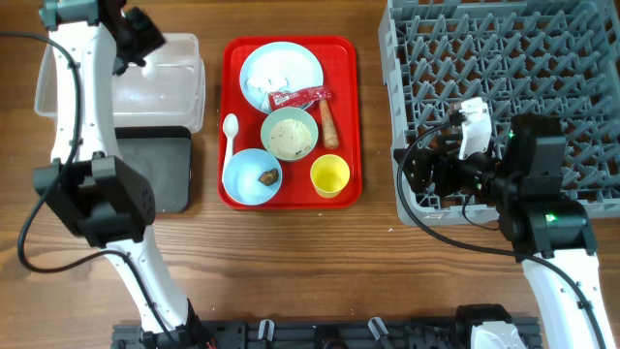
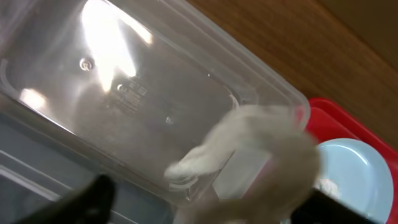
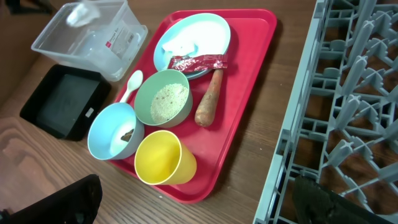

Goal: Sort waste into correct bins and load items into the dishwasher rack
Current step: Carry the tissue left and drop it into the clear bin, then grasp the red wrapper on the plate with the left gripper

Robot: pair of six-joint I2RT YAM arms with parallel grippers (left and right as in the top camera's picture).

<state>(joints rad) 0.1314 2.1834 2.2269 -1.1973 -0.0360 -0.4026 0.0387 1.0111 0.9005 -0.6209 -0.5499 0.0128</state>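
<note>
Waste and dishes at one moment of the sorting task. The crumpled white scrap (image 2: 261,143) appears blurred in the left wrist view, between the two dark fingers of the left gripper (image 2: 208,205) and above the clear plastic tub (image 2: 143,93). These jaws stand wide apart; whether either finger touches the scrap cannot be told. The right wrist view shows the same scrap at the tub's far end. The shallow black tray (image 1: 160,174) lies just beside the tub, on its near side.

The remaining things sit on the flat red tray (image 1: 347,116). The pale blue plate (image 1: 276,66) is at the far end, with the red snack wrapper (image 1: 300,97) across its near rim. Below it a whitish bowl (image 3: 163,101) holds rice-like crumbs (image 3: 163,104). The carrot-like stick (image 3: 208,102) lies on the tray just to the right of this bowl. The light blue bowl (image 3: 115,132) contains the small brown lump (image 3: 126,135). The white spoon (image 3: 129,86) lies along the tray's left edge. The yellow cup (image 3: 163,158) stands upright at the near right corner.

The dishwasher rack (image 1: 504,68) stands right of the red tray, apart from it. The right gripper (image 3: 196,205) hangs at the rack's near left corner, its jaws spread wide and holding nothing.
</note>
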